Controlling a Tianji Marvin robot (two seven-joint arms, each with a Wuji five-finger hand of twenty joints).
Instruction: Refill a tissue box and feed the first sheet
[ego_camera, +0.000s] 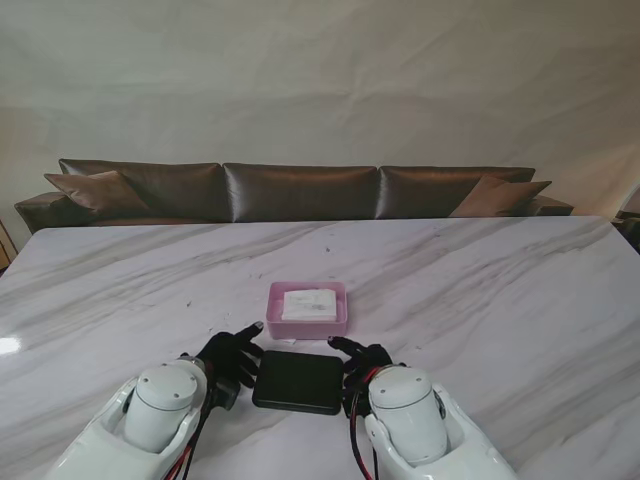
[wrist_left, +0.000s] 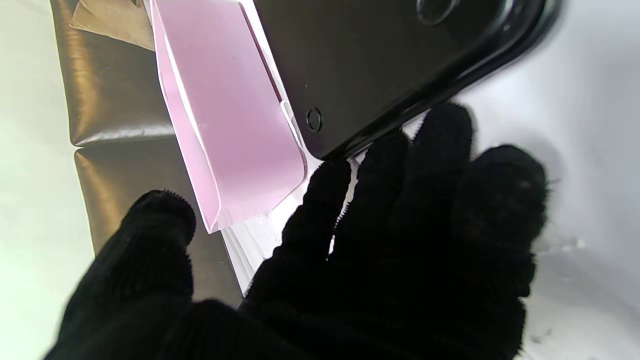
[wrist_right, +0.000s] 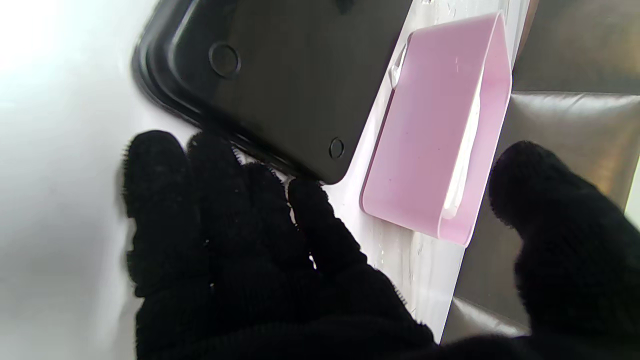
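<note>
Tissue box (ego_camera: 307, 309), pink, open-topped with a tissue pack inside, sits just beyond the black lid (ego_camera: 298, 382), which left hand (ego_camera: 228, 357) and right hand (ego_camera: 365, 364) flank, fingers spread and holding nothing; best to pinch both short edges evenly and lift level.

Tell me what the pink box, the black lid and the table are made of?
The pink box looks like smooth plastic: thin walls, rounded corners, soft sheen. The black lid seems to be hard plastic too, glossy along its rim, with small moulded circles showing in the wrist views. The table looks like polished marble, white with grey veins and reflections, though it could be an imitation.
</note>
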